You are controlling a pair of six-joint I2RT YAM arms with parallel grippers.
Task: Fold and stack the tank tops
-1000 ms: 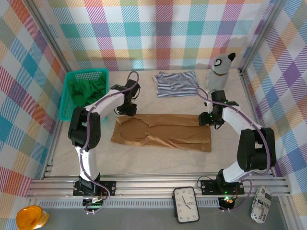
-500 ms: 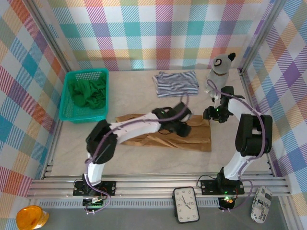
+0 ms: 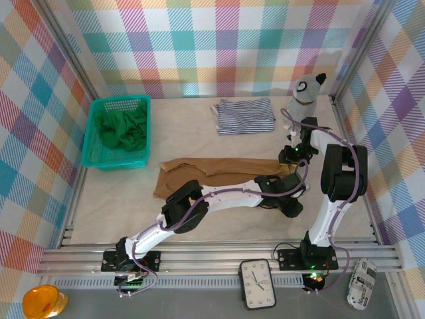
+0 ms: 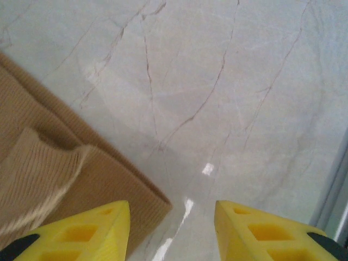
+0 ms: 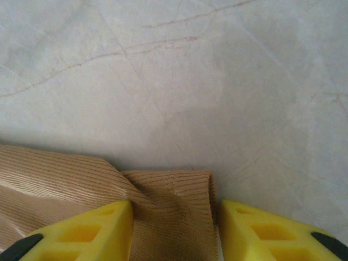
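At the right end of the table [image 3: 182, 129], the right gripper [image 5: 174, 217] stands with its yellow fingers [image 5: 92, 224] apart, astride the bunched far corner of the tan top [image 5: 65, 174]. Nothing shows them pinched on it yet. The left gripper [image 4: 171, 220], fingers wide and empty, hangs at the near right corner of the same top, one finger over the cloth edge and the other over bare table.

If it closes from here, the left gripper would likely catch a thin edge or nothing at all, and the corner could slip out on the lift. The right gripper sits on a doubled-over flap and may take one layer alone, leaving the fold crooked. The left arm [image 3: 226, 194] lies stretched low along the near edge of the tan top, so any pull could drag and wrinkle the cloth beside it. Both arms work close together at this end, and a knock between them is possible.

Farther out, the striped top [image 3: 244, 115] lies folded at the far side of the table. The green top [image 3: 118, 129] lies bunched in the basket [image 3: 123, 104] at the far left, so no stack has been started.
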